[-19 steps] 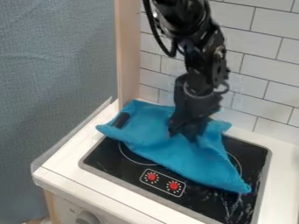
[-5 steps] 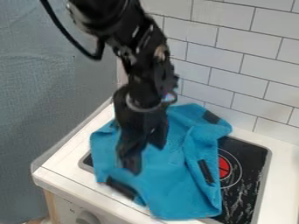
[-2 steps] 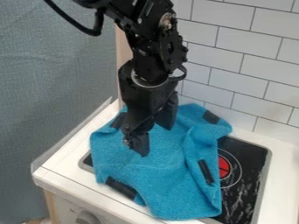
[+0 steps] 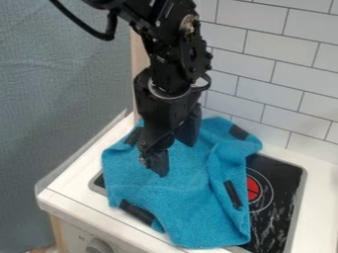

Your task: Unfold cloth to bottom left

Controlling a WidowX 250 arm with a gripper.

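White tile wall (image 4: 284, 81) backs your scene from 12 to 2 o'clock, with one grey-blue fabric backdrop (image 4: 66, 99) at 10 and one pale wood post (image 4: 140, 62) between them, near 11. All clock positions are read from the middle of the cloth. You have one white counter (image 4: 66, 180) with one black cooktop (image 4: 277, 215) set in it, and one round knob (image 4: 99, 246) on the front panel at 7. One blue cloth (image 4: 188, 210) lies spread over the cooktop's left and middle; its near edge reaches over the front rim onto the counter. Count four black patches on it: one at 11 (image 4: 134, 136), one at 1 (image 4: 239, 132), one just past 3 (image 4: 232, 193), one at 8 (image 4: 137, 212). One raised fold runs down the cloth's right side, roughly 1 to 4, so it isn't flat there. One red burner disc (image 4: 253, 189) shows at 3, just beside the cloth, with a pale ring around it. Your one gripper (image 4: 176, 158) points down over the cloth at 12, two fingers apart, nothing clamped. Can't tell you whether the tips touch the fabric. One black cable (image 4: 79, 25) loops off the arm at 11.
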